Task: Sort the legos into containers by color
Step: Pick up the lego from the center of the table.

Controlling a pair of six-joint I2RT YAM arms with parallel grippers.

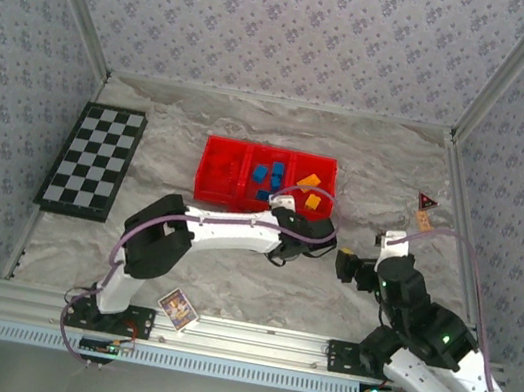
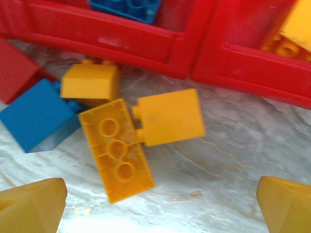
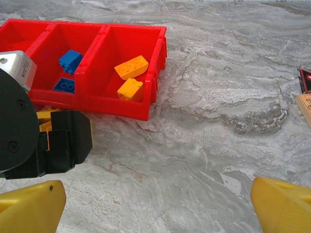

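Note:
The red tray [image 1: 216, 170] lies mid-table with three compartments. Blue legos [image 3: 70, 60] sit in its middle compartment and orange legos [image 3: 131, 67] in its right one. In front of the tray wall [image 2: 146, 39], loose bricks lie on the table: an overturned orange plate [image 2: 116, 150], two orange bricks [image 2: 170, 116] [image 2: 92, 82], a blue brick [image 2: 36, 114] and a red one [image 2: 17, 70]. My left gripper [image 2: 160, 208] hovers open just short of the orange plate, holding nothing. My right gripper [image 3: 155, 208] is open over bare table, right of the left gripper [image 1: 305, 249].
A black-and-white checkered board [image 1: 94, 158] lies at the left. A small picture card [image 1: 177, 308] rests near the left arm's base. A red triangular sign [image 1: 427, 203] stands at the right. The left arm's black wrist [image 3: 48, 141] sits close beside my right fingers.

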